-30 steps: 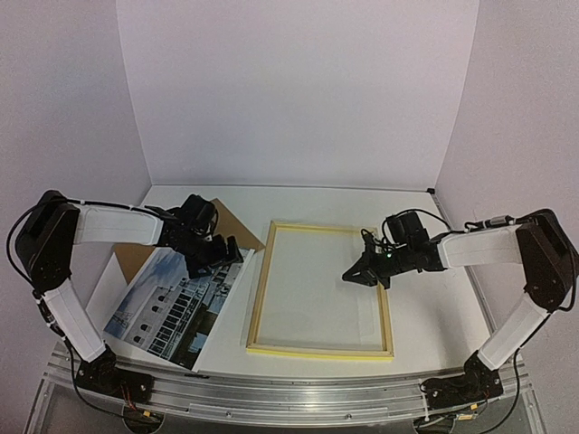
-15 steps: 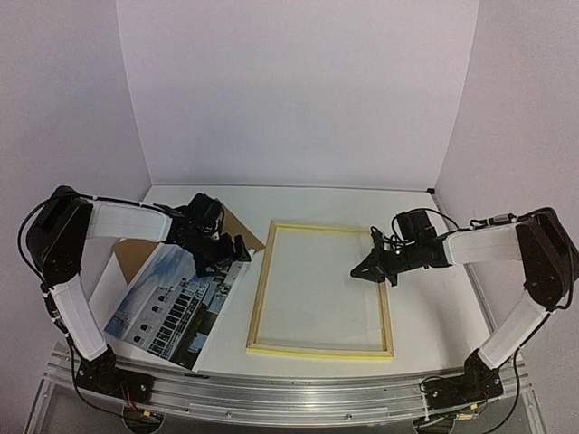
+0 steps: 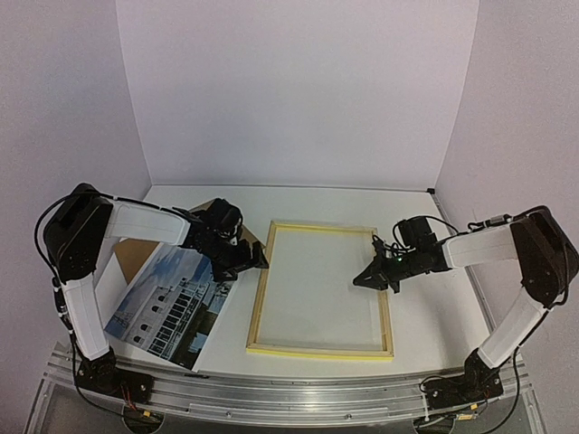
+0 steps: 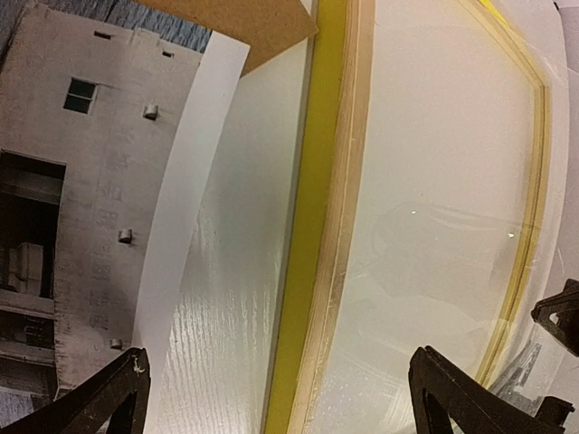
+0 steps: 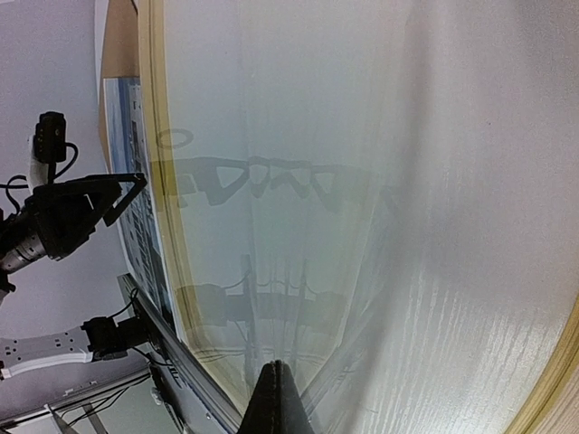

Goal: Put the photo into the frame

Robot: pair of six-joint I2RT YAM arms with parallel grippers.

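The left fingers (image 4: 104, 402) stand spread wide, straddling the yellow side rail of the frame (image 4: 312, 226). The photo (image 4: 81, 181) lies left of the rail on the white desk (image 4: 235, 271), apart from it, its corner overlapping a brown board (image 4: 244, 23).

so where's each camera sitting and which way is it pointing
top external: above and behind the arm bases, facing down over the table; both arms show, left gripper open by the frame, right gripper shut over it.
left wrist: on the left arm, looking down at the photo edge and the frame's yellow rail; its spread fingers show.
right wrist: low over the clear sheet in the frame, facing the left arm; its shut fingertips show.
shared: all three show the frame and photo.
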